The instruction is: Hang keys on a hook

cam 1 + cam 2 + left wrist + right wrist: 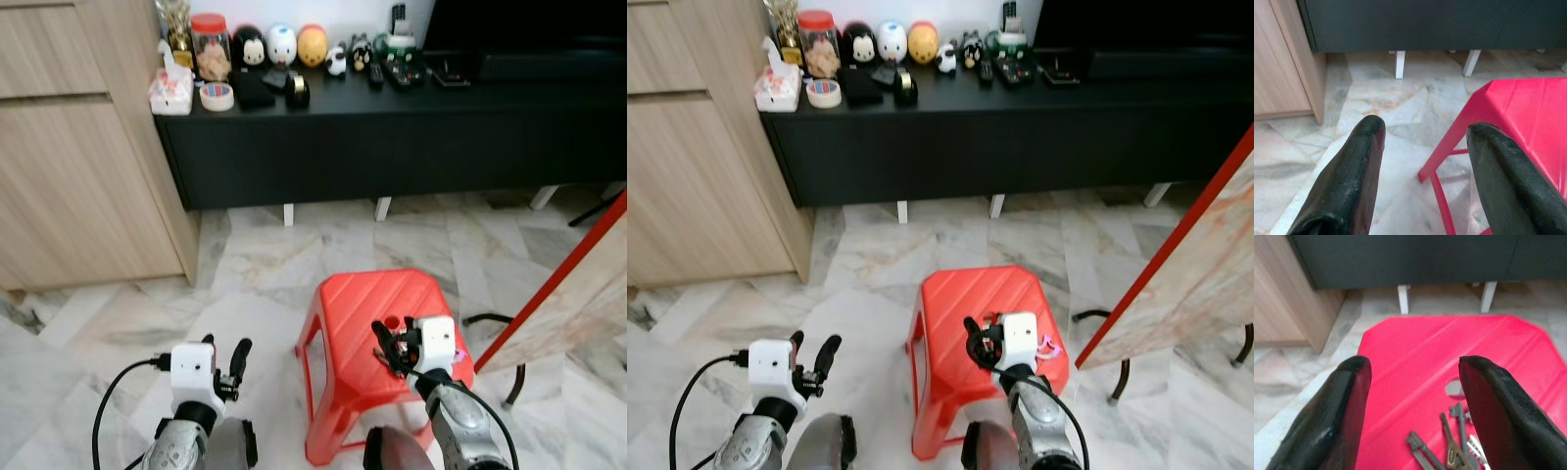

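The right gripper (pixel 1413 396) hangs over the red stool (pixel 353 304), its fingers (pixel 1498 406) spread wide and holding nothing. The keys (pixel 1449 448) lie flat on the stool's seat just beneath it, near the seat's small round hole (pixel 1453 387): several dull grey metal keys fanned out from one bunch. The left gripper (pixel 1422 171) hovers over the marble floor (pixel 265 264) beside the stool's left edge, jaws also well apart and empty. Bare floor lies between the stool and the black cabinet (pixel 392 137) beyond it. A red-edged board (pixel 578 284) leans to the stool's right. On the cabinet top stand a red-lidded jar (pixel 210 44), filled with something pale, a tape roll (pixel 217 96) and small round figures (pixel 282 44). A wooden cupboard (pixel 69 147) stands left of the cabinet.
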### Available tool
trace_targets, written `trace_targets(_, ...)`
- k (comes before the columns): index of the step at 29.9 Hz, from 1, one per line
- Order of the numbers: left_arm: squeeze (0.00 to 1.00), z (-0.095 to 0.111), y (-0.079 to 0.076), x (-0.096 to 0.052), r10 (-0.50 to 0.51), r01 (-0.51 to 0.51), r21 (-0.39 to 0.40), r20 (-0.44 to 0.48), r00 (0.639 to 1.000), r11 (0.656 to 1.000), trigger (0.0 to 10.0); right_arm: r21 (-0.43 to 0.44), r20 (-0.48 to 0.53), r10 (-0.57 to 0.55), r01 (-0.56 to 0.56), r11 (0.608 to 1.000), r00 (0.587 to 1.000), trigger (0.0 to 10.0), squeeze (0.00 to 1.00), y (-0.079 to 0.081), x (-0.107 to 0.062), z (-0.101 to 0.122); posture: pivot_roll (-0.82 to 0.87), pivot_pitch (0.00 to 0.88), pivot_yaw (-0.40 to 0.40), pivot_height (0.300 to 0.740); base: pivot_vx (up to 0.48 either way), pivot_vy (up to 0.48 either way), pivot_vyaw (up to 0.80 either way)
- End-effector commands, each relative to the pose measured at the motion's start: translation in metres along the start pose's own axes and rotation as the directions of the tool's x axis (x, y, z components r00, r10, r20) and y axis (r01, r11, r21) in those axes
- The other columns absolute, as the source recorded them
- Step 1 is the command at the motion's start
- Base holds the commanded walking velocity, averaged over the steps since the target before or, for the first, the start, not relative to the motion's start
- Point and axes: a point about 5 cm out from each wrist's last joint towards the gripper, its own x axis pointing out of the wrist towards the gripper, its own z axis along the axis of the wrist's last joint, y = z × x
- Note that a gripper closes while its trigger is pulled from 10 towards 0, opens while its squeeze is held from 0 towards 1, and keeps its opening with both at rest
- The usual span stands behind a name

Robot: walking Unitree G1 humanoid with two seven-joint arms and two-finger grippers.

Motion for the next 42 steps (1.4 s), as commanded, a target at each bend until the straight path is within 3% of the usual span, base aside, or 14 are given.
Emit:
trace_targets(1, 0.0, -0.001, -0.002, -0.003, -0.005, 0.005, 0.017, -0.012, 1.0, 1.0, 10.0, -0.009, 0.02, -0.02, 0.021, 1.0, 1.0, 10.0, 0.0, -0.002, -0.002, 0.003, 0.08, 0.136, -0.096, 0.621, 0.0, 0.0, 0.0)
trace_targets(4, 0.0, -0.002, -0.001, -0.004, -0.003, 0.003, 0.021, -0.022, 1.0, 1.0, 10.0, 0.046, 0.013, -0.069, 0.068, 0.997, 0.998, 10.0, 0.0, -0.001, -0.002, 0.004, 0.08, 0.132, -0.093, 0.621, 0.0, 0.0, 0.0)
trace_targets(7, 0.0, -0.002, -0.001, -0.004, -0.004, 0.005, 0.022, -0.025, 1.0, 1.0, 10.0, 0.03, -0.025, -0.084, 0.085, 0.996, 0.996, 10.0, 0.0, -0.003, -0.003, 0.002, 0.08, 0.126, -0.089, 0.621, 0.0, 0.0, 0.0)
trace_targets(8, 0.0, -0.002, -0.001, -0.004, -0.006, 0.007, 0.022, -0.026, 1.0, 1.0, 10.0, -0.019, -0.107, -0.079, 0.077, 0.997, 0.991, 10.0, 0.0, -0.007, -0.003, -0.004, 0.07, 0.12, -0.087, 0.621, 0.0, 0.0, 0.0)
trace_targets(9, 0.0, -0.002, -0.001, -0.004, -0.006, 0.007, 0.022, -0.026, 1.0, 1.0, 10.0, -0.019, -0.107, -0.079, 0.077, 0.997, 0.991, 10.0, 0.0, -0.007, -0.003, -0.004, 0.07, 0.12, -0.087, 0.621, 0.0, 0.0, 0.0)
trace_targets(10, 0.0, -0.002, -0.001, -0.003, -0.007, 0.008, 0.023, -0.027, 1.0, 1.0, 10.0, -0.041, -0.172, -0.078, 0.072, 0.997, 0.982, 10.0, 0.0, -0.01, -0.005, -0.011, 0.07, 0.117, -0.087, 0.621, 0.0, 0.0, 0.0)
trace_targets(16, 0.0, -0.002, 0.0, 0.0, -0.009, 0.01, 0.026, -0.025, 1.0, 1.0, 10.0, -0.016, -0.314, -0.024, 0.02, 1.0, 0.949, 10.0, 0.0, -0.009, -0.008, -0.025, 0.07, 0.112, -0.086, 0.621, 0.0, 0.0, 0.0)
trace_targets(23, 0.0, -0.001, 0.0, 0.002, -0.007, 0.007, 0.03, -0.023, 1.0, 1.0, 10.0, -0.005, -0.354, -0.005, 0.003, 1.0, 0.935, 10.0, 0.0, -0.006, -0.006, -0.026, 0.08, 0.108, -0.085, 0.621, 0.0, 0.0, 0.0)
trace_targets(27, 0.0, -0.002, 0.001, 0.003, -0.005, 0.006, 0.034, -0.025, 1.0, 0.999, 10.0, 0.081, -0.376, 0.041, -0.011, 0.997, 0.926, 10.0, 0.0, -0.001, -0.005, -0.028, 0.08, 0.107, -0.086, 0.621, 0.0, 0.0, 0.0)
trace_targets(32, 0.0, -0.002, 0.0, 0.003, -0.006, 0.007, 0.033, -0.026, 1.0, 0.999, 10.0, 0.078, -0.416, 0.024, 0.01, 0.997, 0.909, 10.0, 0.0, -0.003, -0.006, -0.03, 0.07, 0.109, -0.087, 0.621, 0.0, 0.0, 0.0)
trace_targets(34, 0.0, -0.002, 0.0, 0.004, -0.006, 0.007, 0.035, -0.026, 1.0, 0.999, 10.0, 0.129, -0.431, 0.023, 0.037, 0.991, 0.902, 10.0, 0.0, -0.003, -0.006, -0.033, 0.08, 0.109, -0.089, 0.621, 0.0, 0.0, 0.0)
trace_targets(42, 0.0, -0.002, 0.002, 0.004, 0.003, -0.002, 0.038, -0.024, 1.0, 0.999, 10.0, 0.178, -0.385, -0.019, 0.094, 0.979, 0.923, 10.0, 0.0, -0.01, 0.0, -0.025, 0.08, 0.109, -0.095, 0.621, 0.0, 0.0, 0.0)
